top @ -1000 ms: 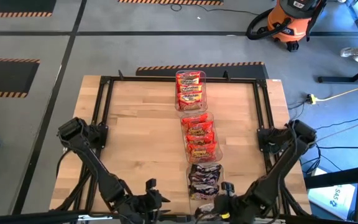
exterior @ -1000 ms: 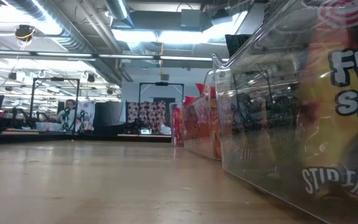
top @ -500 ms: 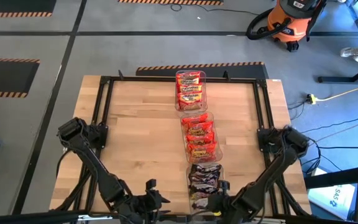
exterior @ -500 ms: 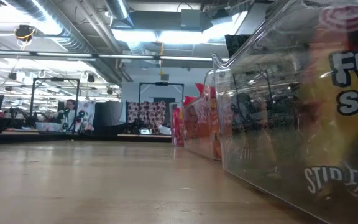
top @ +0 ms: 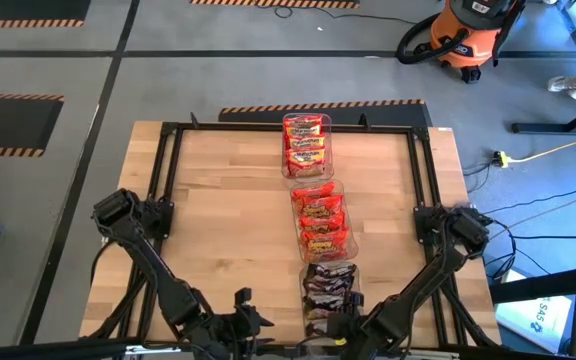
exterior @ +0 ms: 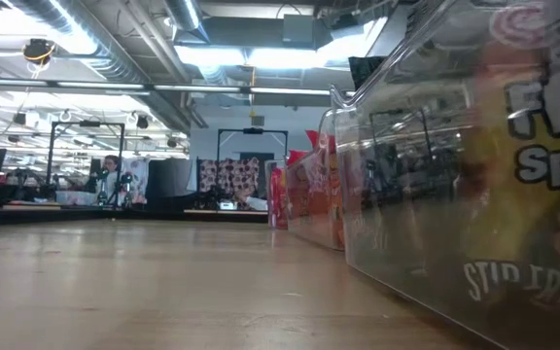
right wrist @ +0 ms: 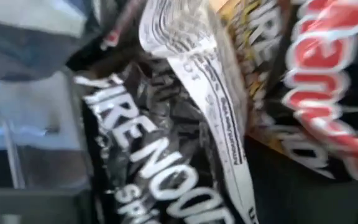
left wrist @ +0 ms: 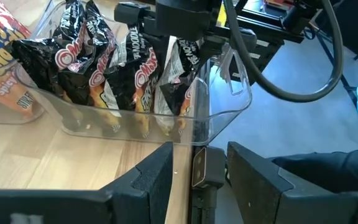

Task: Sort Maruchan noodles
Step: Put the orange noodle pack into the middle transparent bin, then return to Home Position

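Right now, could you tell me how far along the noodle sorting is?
It looks nearly done. Three clear bins each hold one kind: red-yellow packets, orange-red packets, black packets. No loose packets show on the table. The right gripper is at the black bin over the end packet; whether it grips is unclear. The left gripper waits beside it, open.

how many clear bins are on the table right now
3, in one line down the table's middle: far bin with red-yellow packets, middle bin with orange-red packets, near bin with dark packets, by the right gripper.
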### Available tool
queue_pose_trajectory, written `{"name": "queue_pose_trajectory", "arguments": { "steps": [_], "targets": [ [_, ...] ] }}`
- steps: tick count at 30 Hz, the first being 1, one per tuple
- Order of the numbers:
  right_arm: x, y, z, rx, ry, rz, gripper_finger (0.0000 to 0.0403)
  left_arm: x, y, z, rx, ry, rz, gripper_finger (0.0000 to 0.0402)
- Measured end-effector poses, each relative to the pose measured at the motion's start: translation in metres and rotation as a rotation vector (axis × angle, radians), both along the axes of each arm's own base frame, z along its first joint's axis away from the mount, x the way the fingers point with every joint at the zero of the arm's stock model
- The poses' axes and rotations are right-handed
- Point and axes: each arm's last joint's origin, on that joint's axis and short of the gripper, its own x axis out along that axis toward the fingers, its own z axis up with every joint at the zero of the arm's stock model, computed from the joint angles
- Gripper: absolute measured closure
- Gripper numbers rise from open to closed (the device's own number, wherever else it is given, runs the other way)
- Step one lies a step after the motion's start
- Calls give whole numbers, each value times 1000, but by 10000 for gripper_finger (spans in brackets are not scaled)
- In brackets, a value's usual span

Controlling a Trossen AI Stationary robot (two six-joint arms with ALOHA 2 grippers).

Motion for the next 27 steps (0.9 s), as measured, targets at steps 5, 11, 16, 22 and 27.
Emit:
{"name": "queue_pose_trajectory", "arguments": {
  "steps": [5, 11, 16, 22, 27],
  "targets": [
    [-2, -2, 7, 86, 92, 45, 173, 0, 0, 0, -4, 4, -6, 257],
    [-11, -10, 50, 103, 49, 52, 154, 3, 2, 0, 12, 16, -31, 257],
    [-24, -27, 94, 86, -48, 72, 156, 11, 10, -1, 18, 39, -53, 258],
    [-40, -56, 122, -15, -150, 144, 168, 24, 23, 4, 75, 83, -289, 288],
    [-49, -94, 126, -33, -189, 134, 196, 18, 55, 34, 178, 72, -312, 338]
  ]
}}
